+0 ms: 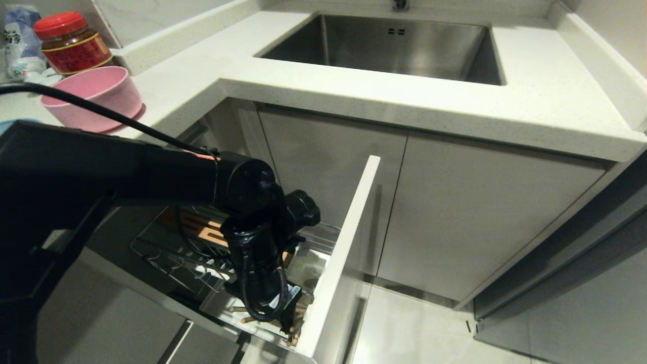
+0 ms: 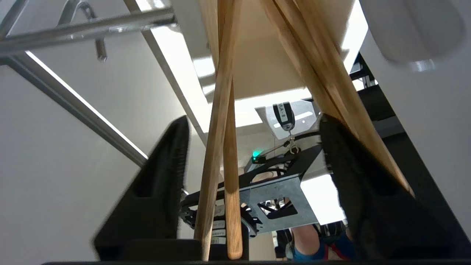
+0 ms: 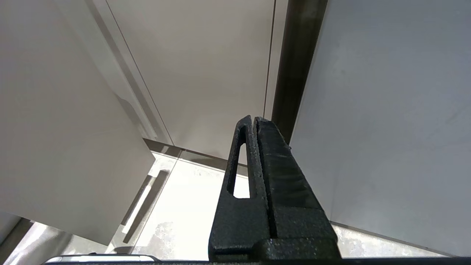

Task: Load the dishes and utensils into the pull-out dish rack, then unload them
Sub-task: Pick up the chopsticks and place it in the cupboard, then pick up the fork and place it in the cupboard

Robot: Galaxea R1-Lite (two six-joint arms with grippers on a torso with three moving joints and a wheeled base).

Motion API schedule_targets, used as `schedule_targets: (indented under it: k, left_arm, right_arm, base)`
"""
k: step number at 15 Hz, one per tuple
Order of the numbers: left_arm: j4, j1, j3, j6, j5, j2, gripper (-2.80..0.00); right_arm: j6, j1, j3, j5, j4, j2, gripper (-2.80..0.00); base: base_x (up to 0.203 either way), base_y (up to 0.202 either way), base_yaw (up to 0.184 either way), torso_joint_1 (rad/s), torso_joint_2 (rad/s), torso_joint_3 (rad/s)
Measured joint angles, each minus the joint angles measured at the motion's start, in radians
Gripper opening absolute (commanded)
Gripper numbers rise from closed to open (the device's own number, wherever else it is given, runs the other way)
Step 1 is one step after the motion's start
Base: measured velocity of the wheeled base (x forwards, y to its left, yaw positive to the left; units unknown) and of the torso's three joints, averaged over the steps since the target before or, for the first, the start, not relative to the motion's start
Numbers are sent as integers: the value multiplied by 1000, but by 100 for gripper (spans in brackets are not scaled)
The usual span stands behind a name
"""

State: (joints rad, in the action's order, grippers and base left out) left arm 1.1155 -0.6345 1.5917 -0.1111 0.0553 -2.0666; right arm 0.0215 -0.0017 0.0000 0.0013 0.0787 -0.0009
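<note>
1. The left gripper (image 2: 254,147) reaches down into the pull-out dish rack (image 1: 212,263), at its white utensil bin (image 1: 263,323).
2. Its jaws stand spread, with chopsticks (image 2: 220,147) upright between them, gripped by neither finger.
3. The pink bowl (image 1: 93,96) sits on the worktop (image 1: 530,101), left of the sink (image 1: 394,45).
4. The right gripper (image 3: 254,121) hangs parked near cabinet doors, jaws pressed together.

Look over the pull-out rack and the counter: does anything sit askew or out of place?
Yes. The chopsticks in the pull-out dish rack lean crossed at different angles between the left gripper's open jaws instead of lying parallel. The pink bowl is still on the counter, not racked.
</note>
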Motion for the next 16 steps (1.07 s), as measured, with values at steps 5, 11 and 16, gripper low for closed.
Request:
schedule_targets:
  k: [5, 11, 16]
  left_arm:
    - [2, -3, -9, -3, 4, 77, 0]
    - [3, -10, -42, -72, 114, 289, -280]
    - [3, -29, -54, -98, 227, 540, -280]
  right_arm:
    - [0, 0, 0, 0, 0, 0, -280]
    - [0, 0, 0, 0, 0, 0, -280]
    - [0, 0, 0, 0, 0, 0, -280]
  base:
    - [0, 0, 0, 0, 0, 0]
    - [0, 0, 0, 0, 0, 0]
    - [0, 0, 0, 0, 0, 0]
